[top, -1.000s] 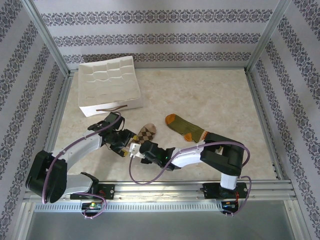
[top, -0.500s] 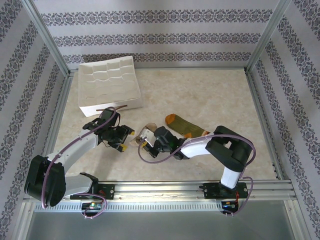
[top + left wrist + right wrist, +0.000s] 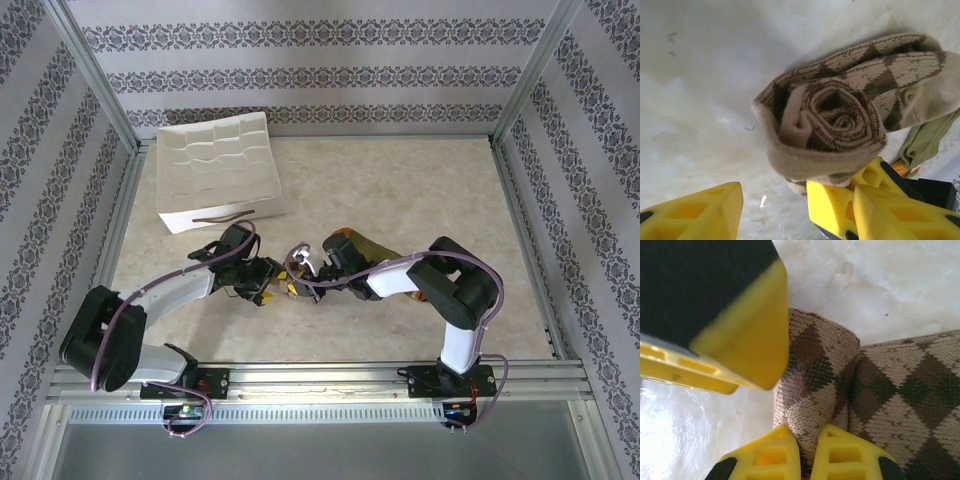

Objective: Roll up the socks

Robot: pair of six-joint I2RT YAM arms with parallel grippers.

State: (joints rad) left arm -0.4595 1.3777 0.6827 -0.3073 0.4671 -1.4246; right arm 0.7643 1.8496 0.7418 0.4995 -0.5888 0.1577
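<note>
Left gripper point(image 3: 262, 282) sits low over the marbled worktop point(image 3: 430, 190), a little left of centre and closer to the near edge than the far one. Its yellow fingers point(image 3: 695, 212) are spread apart and hold nothing. Beyond it, in the far left corner of the worktop, stands a white divided tray point(image 3: 220, 165), well apart from the socks.

Between the two grippers lies the argyle sock point(image 3: 835, 125), tan with brown diamonds, only partly wound into a roll. The left wrist view looks into its open end, where the layers spiral inside the outer cuff. One finger of the left gripper touches the near side of the roll. The other stands clear of it, with bare worktop between.

The right gripper point(image 3: 807, 435) reaches in from the right. Its two yellow fingers are drawn together, pinching a fold of the argyle fabric at the edge of the roll.

Just right of it, the olive green sock point(image 3: 362, 246) lies flat with its orange toe point(image 3: 343, 238) toward the left. The right arm point(image 3: 450, 290) partly covers it. In the left wrist view, a strip of green fabric shows just beside the argyle sock.
</note>
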